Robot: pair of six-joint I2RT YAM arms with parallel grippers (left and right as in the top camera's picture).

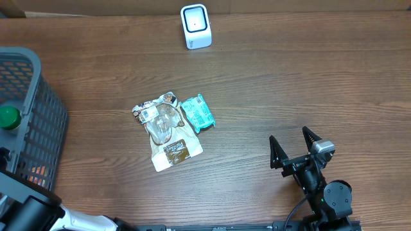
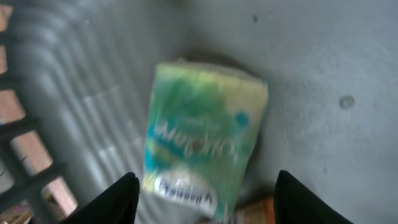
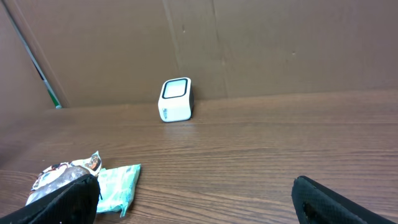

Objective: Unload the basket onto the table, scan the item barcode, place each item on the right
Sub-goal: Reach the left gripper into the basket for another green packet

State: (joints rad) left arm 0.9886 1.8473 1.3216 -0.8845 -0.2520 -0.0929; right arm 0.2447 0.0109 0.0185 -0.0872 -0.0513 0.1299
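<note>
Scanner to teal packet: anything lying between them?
Nothing: only bare table between the scanner and the teal packet, clearest in the overhead view.

A green-and-yellow packet (image 2: 202, 140) lies on the grey floor (image 2: 323, 56) of a basket. The packet is blurred, its pale lettering unreadable, with a blue-and-white patch at its near end. The left gripper (image 2: 210, 200) hangs over it with jaws apart: one dark fingertip (image 2: 115, 202) sits just left of the packet's near corner, the other stands clear of it on the right. A slatted wall (image 2: 37, 124) rises at left. An orange item (image 2: 258, 214) shows beside the packet's near right corner.
</note>
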